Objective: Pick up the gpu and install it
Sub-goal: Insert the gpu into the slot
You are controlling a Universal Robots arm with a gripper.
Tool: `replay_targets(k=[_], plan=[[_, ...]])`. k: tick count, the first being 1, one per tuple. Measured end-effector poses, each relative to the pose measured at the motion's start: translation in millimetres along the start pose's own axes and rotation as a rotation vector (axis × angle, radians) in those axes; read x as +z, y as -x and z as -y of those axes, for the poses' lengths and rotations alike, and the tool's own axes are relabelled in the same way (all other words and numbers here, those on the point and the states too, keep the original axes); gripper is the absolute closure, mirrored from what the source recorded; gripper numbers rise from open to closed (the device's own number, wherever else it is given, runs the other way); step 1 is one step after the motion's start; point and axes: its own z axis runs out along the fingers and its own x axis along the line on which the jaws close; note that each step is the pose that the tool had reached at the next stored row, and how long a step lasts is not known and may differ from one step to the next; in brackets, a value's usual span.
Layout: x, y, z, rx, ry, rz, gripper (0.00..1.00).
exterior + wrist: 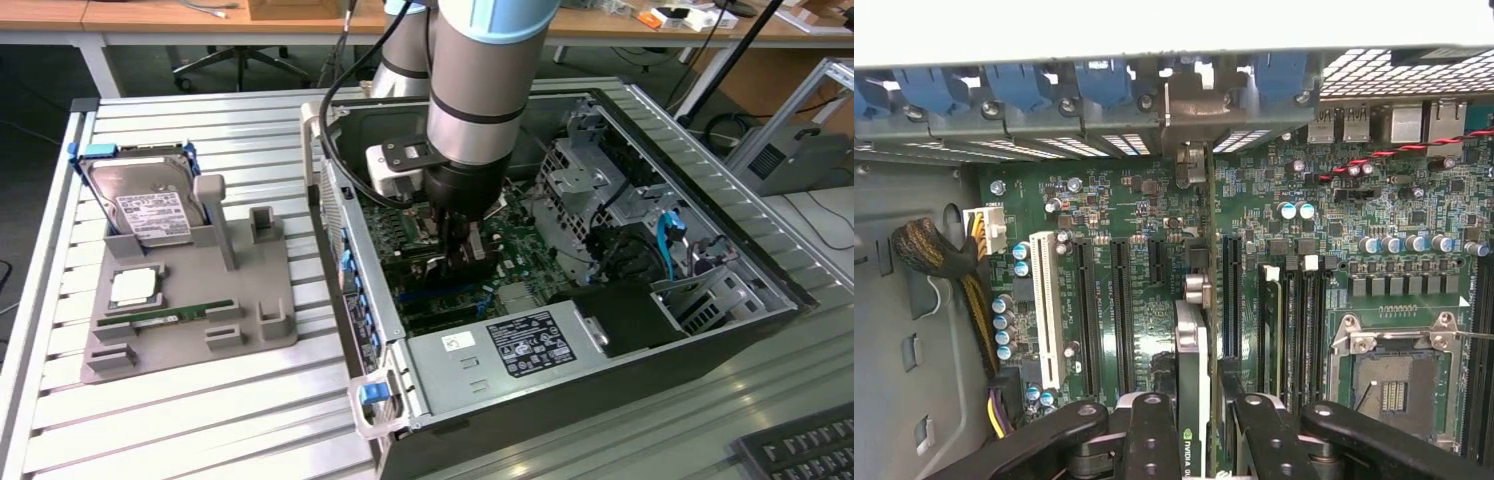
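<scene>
Installation step in hand.
I see the end effector [1192,420] clamped on the gpu [1191,345], edge-down directly beneath it over the motherboard [1144,215]; seating, I judge, calls for straight downward pressure.

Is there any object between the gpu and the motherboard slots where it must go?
Nothing visible blocks it. The tool holds the gpu edge-on above the motherboard, its bracket near the rear slot openings.
</scene>
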Motion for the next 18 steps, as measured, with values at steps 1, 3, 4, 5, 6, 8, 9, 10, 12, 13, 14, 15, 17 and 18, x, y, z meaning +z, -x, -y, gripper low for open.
replay_targets(k=[1,3,4,5,6,8,9,10,12,13,14,15,17,18], plan=[[0.0,0.0,0.0,0.0,0.0,0.0,0.73],[0.1,0.0,0.0,0.0,-0.0001,-0.0004,0.73],[0.3,0.1,0.0,0.0,-0.0004,-0.0028,0.73],[0.2,0.0,0.0,0.0,-0.0003,-0.0043,0.73],[-0.1,0.0,0.1,0.0,-0.0003,-0.0048,0.73],[-0.9,0.1,0.1,0.0,-0.0004,-0.0051,0.73],[-1.3,0.1,0.1,0.0,-0.0004,-0.0056,0.73],[-1.9,0.0,0.2,-0.001,-0.0002,-0.0064,0.73],[-3.3,0.0,0.3,-0.001,-0.0004,-0.0066,0.73],[-3.3,0.0,0.3,-0.001,-0.0005,-0.0078,0.73],[-3.4,0.0,0.3,-0.001,-0.0004,-0.0097,0.73],[-3.4,0.0,0.3,-0.001,-0.0005,-0.0114,0.73],[-3.5,0.0,0.3,-0.001,-0.0004,-0.0134,0.73],[-3.4,0.0,0.3,-0.001,-0.0005,-0.0138,0.73]])
